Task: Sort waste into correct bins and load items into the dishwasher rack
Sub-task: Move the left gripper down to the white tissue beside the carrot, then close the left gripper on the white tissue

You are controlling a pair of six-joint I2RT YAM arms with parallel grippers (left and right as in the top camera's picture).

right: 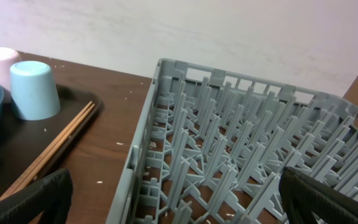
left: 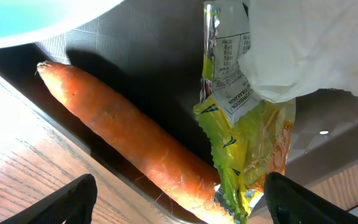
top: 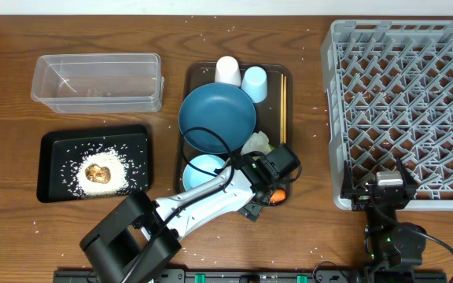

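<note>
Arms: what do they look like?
The left arm has a white link between chunky black joints, with a thin black cable looping off it. The right arm is mostly black. Both show small green lights and black jaws.

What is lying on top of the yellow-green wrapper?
A crumpled white tissue lies over one end of the wrapper, so that part is hidden. Its other end is bare and overlaps the end of the carrot.

carrot (left: 129, 143) beside wrapper (left: 248, 146), tissue (left: 303, 50) over wrapper
</note>
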